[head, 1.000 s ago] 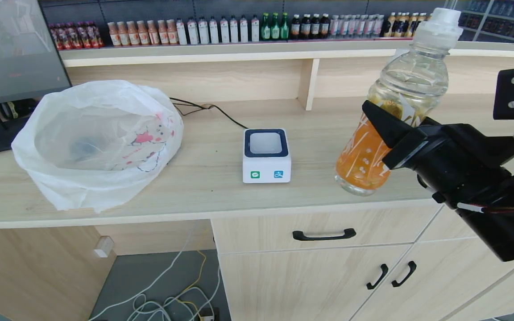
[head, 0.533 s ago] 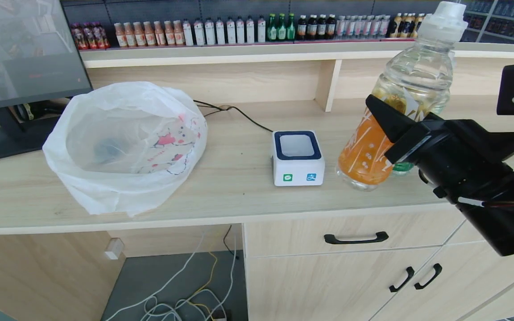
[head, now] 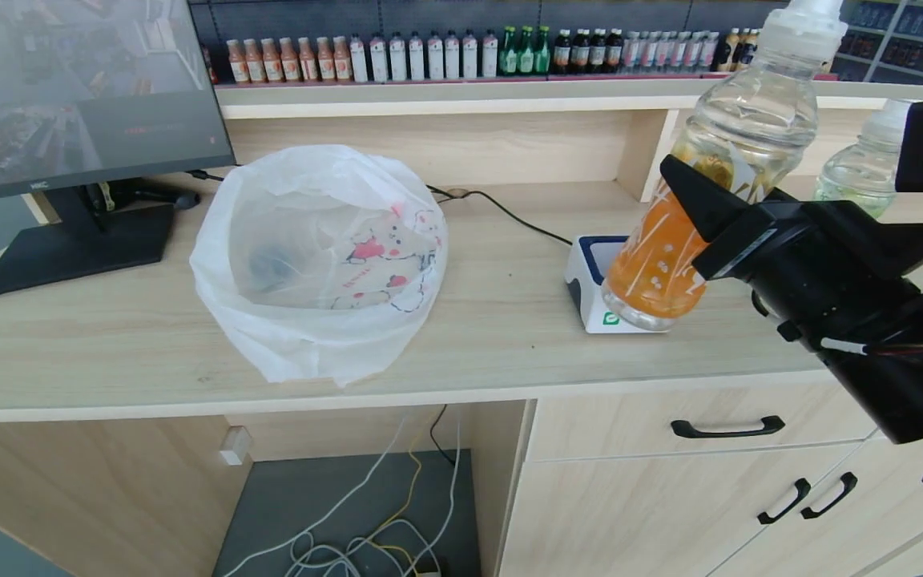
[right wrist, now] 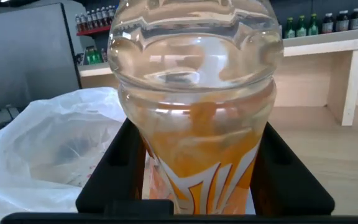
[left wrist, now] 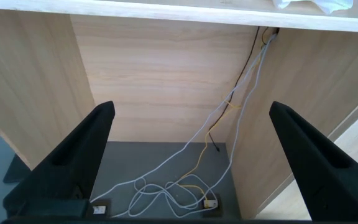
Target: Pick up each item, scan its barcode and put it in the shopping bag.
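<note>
My right gripper [head: 722,216] is shut on a clear bottle [head: 750,120] with an orange label and white cap, held upright above the counter. In the head view the bottle's base overlaps the near right part of the white scanner box [head: 588,282]. In the right wrist view the bottle [right wrist: 194,112] sits between both black fingers [right wrist: 114,168], and the bag [right wrist: 42,143] lies beyond it. The white plastic shopping bag [head: 325,256] stands open on the counter, left of the scanner, with something dark inside. My left gripper [left wrist: 191,155] hangs open below the counter, over floor cables.
A second clear bottle [head: 858,168] stands at the counter's right. A monitor [head: 69,88] on a black stand sits at the far left. A black cable [head: 501,210] runs from the scanner to the back. Drawers with black handles [head: 726,429] are below.
The head camera has swung, so the whole scene slid to the right. The held bottle now overlaps the scanner instead of standing to its right. A second bottle has come into view.
</note>
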Robot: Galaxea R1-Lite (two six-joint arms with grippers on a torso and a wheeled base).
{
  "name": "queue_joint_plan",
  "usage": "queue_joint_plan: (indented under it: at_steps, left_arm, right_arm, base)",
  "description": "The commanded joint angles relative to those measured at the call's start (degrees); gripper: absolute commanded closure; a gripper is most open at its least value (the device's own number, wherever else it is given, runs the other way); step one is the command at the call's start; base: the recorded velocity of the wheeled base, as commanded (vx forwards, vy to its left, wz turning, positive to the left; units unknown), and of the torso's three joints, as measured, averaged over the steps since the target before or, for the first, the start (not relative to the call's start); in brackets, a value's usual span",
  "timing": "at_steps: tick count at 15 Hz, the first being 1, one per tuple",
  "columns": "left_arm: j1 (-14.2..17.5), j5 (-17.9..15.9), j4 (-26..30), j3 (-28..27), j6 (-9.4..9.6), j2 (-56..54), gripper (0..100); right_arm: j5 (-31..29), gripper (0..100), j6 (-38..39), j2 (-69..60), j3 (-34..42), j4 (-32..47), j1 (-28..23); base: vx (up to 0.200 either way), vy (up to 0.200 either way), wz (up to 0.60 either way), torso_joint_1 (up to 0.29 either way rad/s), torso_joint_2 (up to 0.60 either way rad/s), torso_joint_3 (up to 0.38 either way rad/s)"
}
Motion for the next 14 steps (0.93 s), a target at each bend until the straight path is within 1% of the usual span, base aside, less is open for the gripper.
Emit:
queue_joint_plan:
  at_steps: [1,3,4,8,9,11,12,13,14]
  left_arm:
    - [0.1,0.0,0.0,0.0,0.02,0.0,0]
    - [0.1,0.0,0.0,0.0,-0.07,0.0,0]
    - [0.1,0.0,0.0,0.0,0.02,0.0,0]
    - [0.1,0.0,0.0,0.0,-0.07,0.0,0]
    - [0.1,0.0,0.0,0.0,-0.07,0.0,0]
    - [0.1,0.0,0.0,0.0,0.02,0.0,0]
    - [0.1,0.0,0.0,0.0,-0.07,0.0,0]
    - [0.1,0.0,0.0,0.0,-0.07,0.0,0]
    - [0.1,0.0,0.0,0.0,0.02,0.0,0]
  right_arm:
    - [-0.1,100,0.4,0.6,-0.7,0.3,-0.2]
    - [-0.6,100,2.0,1.4,-2.7,1.4,-0.1]
    - [-0.7,100,3.7,2.0,-4.9,2.5,-0.1]
    - [-1.4,100,14.1,2.4,-10.6,10.1,0.0]
    - [-4.0,100,20.1,2.9,-14.1,13.5,-0.1]
    - [-7.6,100,31.4,3.6,-18.3,17.8,0.0]
    - [-10.3,100,37.8,4.0,-19.9,20.9,-0.4]
    - [-11.1,100,43.2,4.3,-20.3,22.1,-0.6]
    - [-11.2,100,46.3,4.3,-20.1,22.1,-0.6]
  base:
    - [0.000,0.000,0.00,0.000,0.00,0.000]
    - [0.000,0.000,0.00,0.000,0.00,0.000]
    - [0.000,0.000,0.00,0.000,0.00,0.000]
    - [0.000,0.000,0.00,0.000,0.00,0.000]
    - [0.000,0.000,0.00,0.000,0.00,0.000]
    - [0.000,0.000,0.00,0.000,0.00,0.000]
    - [0.000,0.000,0.00,0.000,0.00,0.000]
    - [0.000,0.000,0.00,0.000,0.00,0.000]
    - [0.000,0.000,0.00,0.000,0.00,0.000]
